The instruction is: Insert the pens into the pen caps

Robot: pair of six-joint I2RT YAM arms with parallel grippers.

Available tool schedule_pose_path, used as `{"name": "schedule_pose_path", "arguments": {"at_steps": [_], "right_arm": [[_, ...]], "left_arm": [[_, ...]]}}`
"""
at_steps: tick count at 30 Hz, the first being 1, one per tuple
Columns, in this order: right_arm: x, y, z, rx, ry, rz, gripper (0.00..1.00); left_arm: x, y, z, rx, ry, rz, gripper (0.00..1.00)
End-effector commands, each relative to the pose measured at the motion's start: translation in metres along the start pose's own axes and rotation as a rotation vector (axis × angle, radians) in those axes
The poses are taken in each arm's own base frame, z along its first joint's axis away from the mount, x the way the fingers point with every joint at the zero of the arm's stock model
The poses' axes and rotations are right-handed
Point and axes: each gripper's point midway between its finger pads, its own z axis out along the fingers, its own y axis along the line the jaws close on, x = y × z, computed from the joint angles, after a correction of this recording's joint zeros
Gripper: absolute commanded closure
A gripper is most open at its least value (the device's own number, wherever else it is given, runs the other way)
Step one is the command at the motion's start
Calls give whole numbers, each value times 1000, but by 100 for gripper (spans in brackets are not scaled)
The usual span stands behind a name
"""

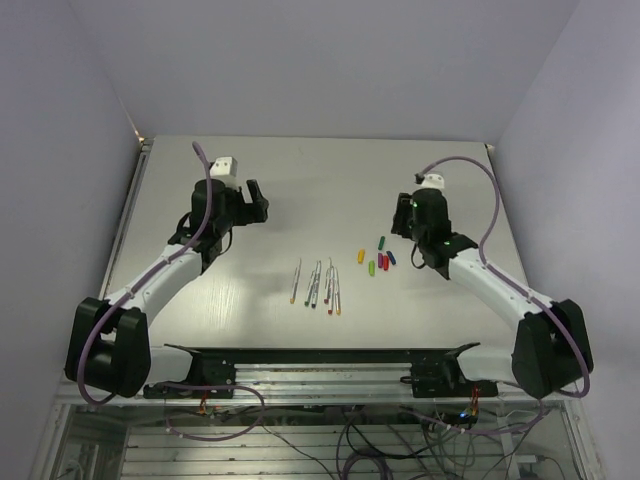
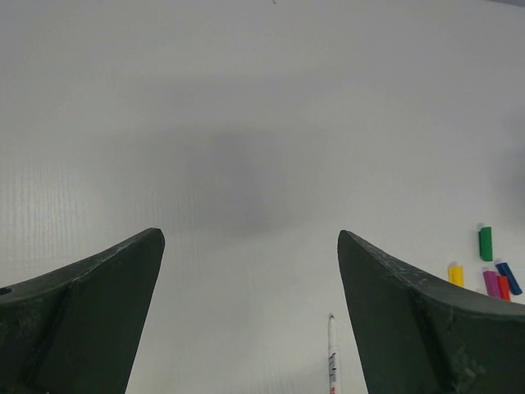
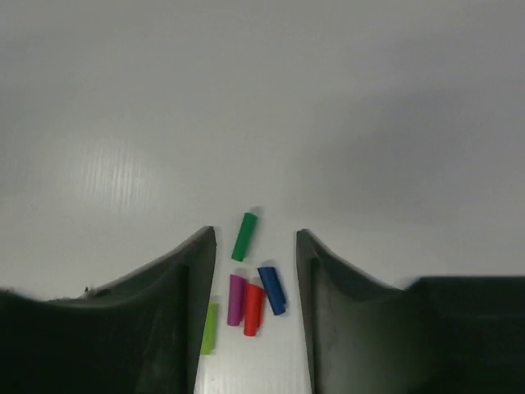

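Several thin white pens [image 1: 318,284] lie side by side near the table's front middle; one pen [image 2: 332,361] shows in the left wrist view. The caps [image 1: 380,258] lie in a cluster to their right: dark green [image 3: 244,236], blue [image 3: 271,290], purple [image 3: 236,300], red [image 3: 253,309], light green [image 3: 210,327] and yellow [image 2: 455,274]. My right gripper [image 3: 256,235] is open and empty, held above the caps, which show between its fingers. My left gripper [image 2: 250,236] is open and empty, at the back left, away from the pens.
The white table [image 1: 330,190] ends at a raised edge on the left [image 1: 130,210] and a metal rail at the front [image 1: 320,355]. Grey walls stand behind and on both sides. Purple cables loop off both arms.
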Motion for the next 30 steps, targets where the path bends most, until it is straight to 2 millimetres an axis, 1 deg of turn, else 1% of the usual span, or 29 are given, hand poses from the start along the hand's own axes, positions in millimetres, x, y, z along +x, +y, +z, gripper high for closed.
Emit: {"name": "schedule_pose_path", "arguments": {"at_steps": [1,2,3,4,5,7,9,11,14,15,16,18,20,22,25,30], "right_arm": [[-6,31,4,-83,0,-28,85],[-5,38,4,-109,-3,-9,91],[-2,48,3,-153,0,1,90],[-3,56,1,-187,-5,5,80],[-4,63,-1,-216,-10,6,74],[-7,74,-3,-256,-17,-4,69],[-11,80,-4,-271,-22,-19,69],[-10,82,-1,-259,-4,-34,72],[4,86,5,-252,65,-78,73],[13,94,3,-274,94,-102,71],[21,100,1,-294,121,-117,69],[38,110,-3,-329,174,-134,60],[53,116,-7,-346,220,-134,57],[63,121,-13,-364,249,-130,58],[78,127,-23,-392,290,-149,62],[98,135,-36,-397,340,-227,64]], "left_arm": [[-12,-1,-5,30,-56,-121,2],[-10,6,-5,14,-56,-160,2],[-8,18,-6,-23,-54,-196,2],[-6,28,-7,-54,-51,-228,2],[-4,34,-8,-63,-51,-239,2],[-10,36,-14,-35,-92,-215,2],[-20,34,-21,-12,-145,-166,2],[-28,34,-26,-12,-164,-119,2],[-29,35,-29,-28,-135,-71,2],[-28,34,-29,-27,-127,-58,2],[-27,34,-30,-29,-121,-48,2],[-26,29,-33,-28,-125,-31,2],[-25,21,-35,-26,-129,-9,2],[-23,10,-37,-23,-126,15,2],[-16,-2,-37,-6,-106,11,2],[-5,-8,-35,8,-82,-35,2]]}}
